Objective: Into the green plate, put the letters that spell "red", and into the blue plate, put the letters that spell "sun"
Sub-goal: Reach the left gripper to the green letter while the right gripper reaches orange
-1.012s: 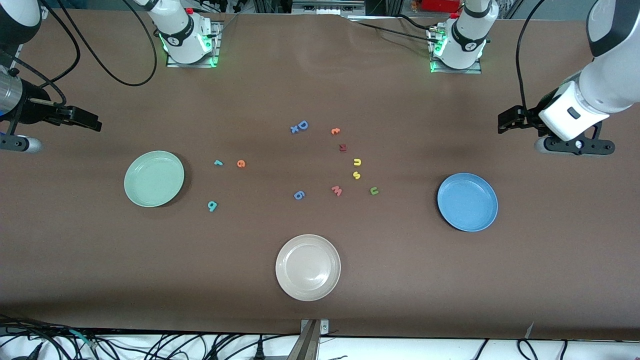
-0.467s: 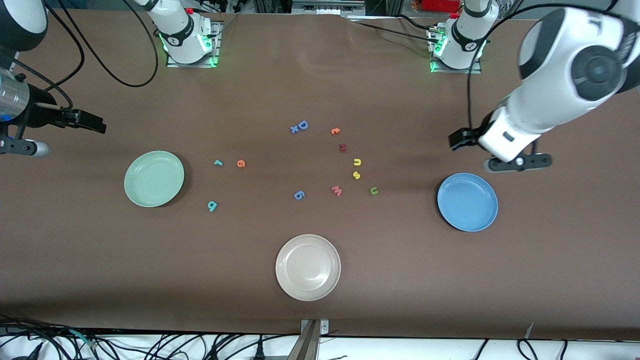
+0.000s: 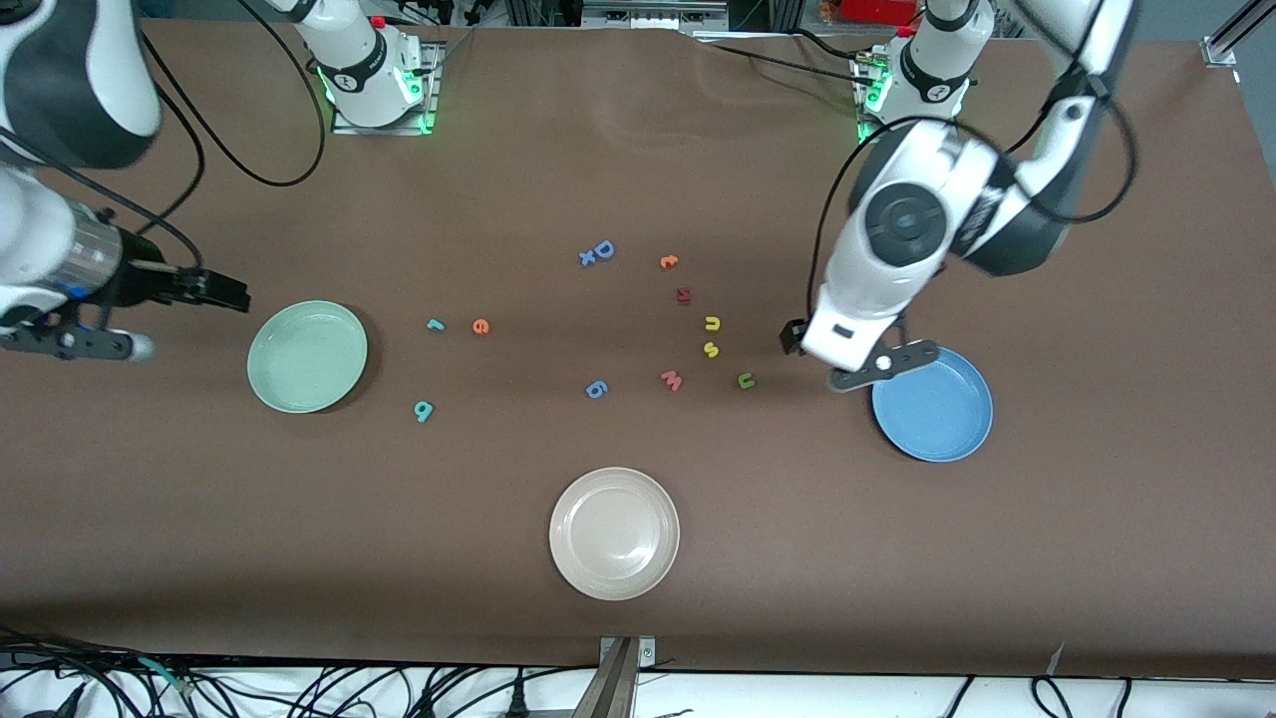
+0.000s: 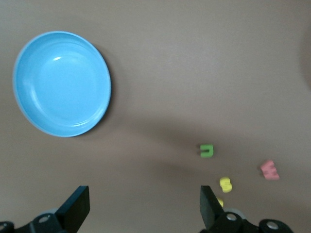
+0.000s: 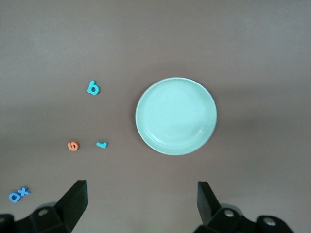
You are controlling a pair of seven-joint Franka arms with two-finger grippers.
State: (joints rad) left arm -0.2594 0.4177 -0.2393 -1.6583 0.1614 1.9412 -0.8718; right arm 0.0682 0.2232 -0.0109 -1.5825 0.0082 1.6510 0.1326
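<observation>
Green plate point(image 3: 307, 356): round, pale mint, raised rim, glossy.

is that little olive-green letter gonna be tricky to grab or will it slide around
The olive-green letter looks tiny, flat and probably light, so a nudge would likely slide it rather than tip it. Lying low on the table, it gives fingers little height; its arch shape suggests it won't roll.

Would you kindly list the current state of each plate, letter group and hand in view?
green plate: empty.
blue plate: empty.
beige plate: empty.
"red" letters: loose on the table, beside the green plate.
"sun" letters: loose on the table.
left hand: open, holding nothing, above the table beside the blue plate.
right hand: open, holding nothing.
</observation>
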